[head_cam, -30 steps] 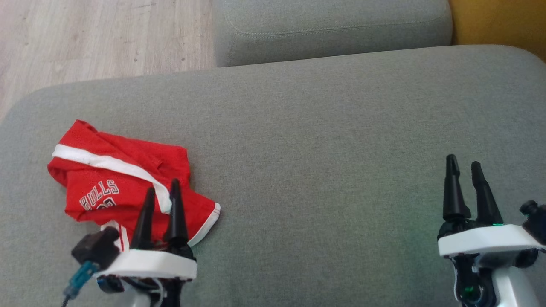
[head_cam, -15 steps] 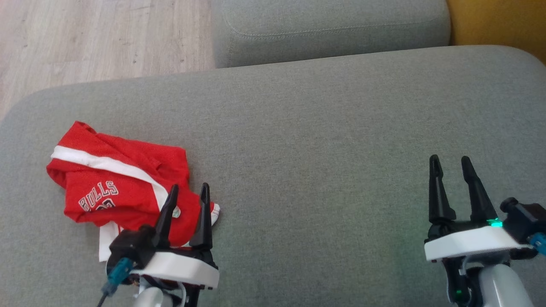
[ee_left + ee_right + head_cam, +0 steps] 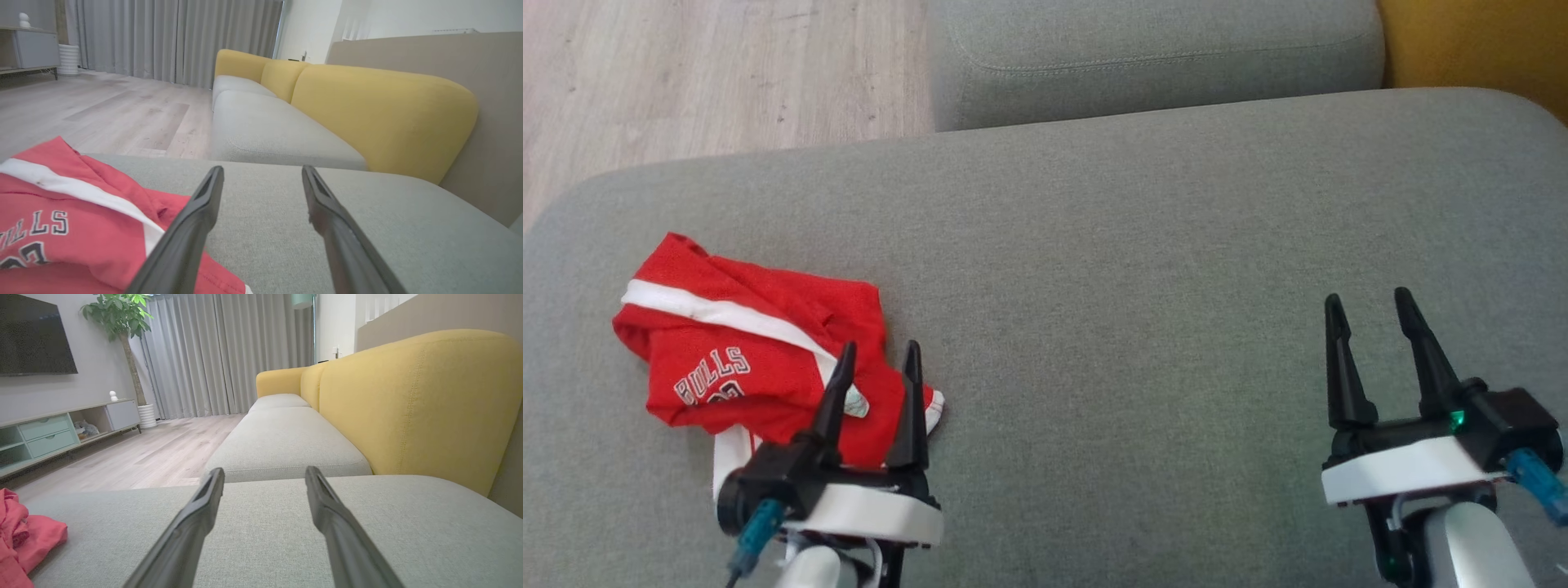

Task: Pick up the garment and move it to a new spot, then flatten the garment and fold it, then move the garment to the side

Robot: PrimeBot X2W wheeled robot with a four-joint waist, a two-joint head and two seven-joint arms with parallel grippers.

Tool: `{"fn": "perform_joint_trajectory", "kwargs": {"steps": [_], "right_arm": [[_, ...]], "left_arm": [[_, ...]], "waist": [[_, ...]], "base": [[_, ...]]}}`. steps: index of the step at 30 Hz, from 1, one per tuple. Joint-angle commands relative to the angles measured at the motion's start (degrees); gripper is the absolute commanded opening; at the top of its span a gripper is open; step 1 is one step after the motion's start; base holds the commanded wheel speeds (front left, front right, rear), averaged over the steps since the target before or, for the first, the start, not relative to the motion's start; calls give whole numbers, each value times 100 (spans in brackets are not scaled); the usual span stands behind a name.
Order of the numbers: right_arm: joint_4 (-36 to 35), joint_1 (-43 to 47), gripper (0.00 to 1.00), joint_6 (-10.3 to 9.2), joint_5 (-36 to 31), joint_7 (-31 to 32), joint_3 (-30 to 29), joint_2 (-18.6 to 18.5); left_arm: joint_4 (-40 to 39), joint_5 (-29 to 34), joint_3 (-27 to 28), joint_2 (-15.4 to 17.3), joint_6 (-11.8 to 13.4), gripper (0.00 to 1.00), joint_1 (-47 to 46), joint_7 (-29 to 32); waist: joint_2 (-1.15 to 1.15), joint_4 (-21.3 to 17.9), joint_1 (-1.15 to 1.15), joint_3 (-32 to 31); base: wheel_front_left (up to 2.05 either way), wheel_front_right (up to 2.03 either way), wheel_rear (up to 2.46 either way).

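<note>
At lower left, the garment point(image 3: 760, 314) is thin red cloth with a fine mesh look, matt. The seat cushion point(image 3: 1135, 245) is coarse grey woven cloth. The floor point(image 3: 711, 73), upper left, is pale wood plank with a dull sheen. The left gripper point(image 3: 880, 353) and right gripper point(image 3: 1368, 299) have smooth dark plastic fingers on slightly glossy white plastic shells. The backrest point(image 3: 380, 114) is yellow matt cloth.

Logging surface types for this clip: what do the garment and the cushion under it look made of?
The garment: thin red knit, possibly mesh, matte; it crumples in soft folds. The seat cushion: grey woven upholstery, matte, fine weave visible.
</note>
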Motion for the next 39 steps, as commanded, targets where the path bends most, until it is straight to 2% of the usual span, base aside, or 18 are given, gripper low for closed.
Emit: {"fn": "perform_joint_trajectory", "kwargs": {"steps": [1,13,18,24,28,34,39], "right_arm": [[-238,-181,100,20,-217,-106,155,-55],[-311,-159,100,21,-1135,-291,313,-59],[-361,-157,100,22,-1658,-376,425,-61],[-414,-147,100,23,-2131,-471,516,-63],[-376,-115,100,23,-1670,-471,526,-63],[-116,-46,100,23,-101,-471,396,-63],[167,49,100,23,513,-471,376,-63]], "left_arm": [[-276,155,217,-25,49,100,-257,-98],[-288,841,311,-160,-36,100,-197,-285],[-184,1541,84,-86,-64,100,-247,-370],[158,2312,-210,17,172,100,-329,-465],[113,1804,-1,-115,202,100,-285,-465],[86,856,433,-247,-36,100,-161,-465],[347,62,494,-276,-317,100,-71,-465]], "waist": [[0,8,0,-13],[0,64,0,-61],[0,80,0,-81],[0,66,0,-110],[0,64,0,-99],[0,73,0,-75],[0,90,0,-80]], "base": [[0,0,0],[0,0,0],[0,0,0],[0,0,0],[0,0,0],[0,0,0],[0,0,0]]}}
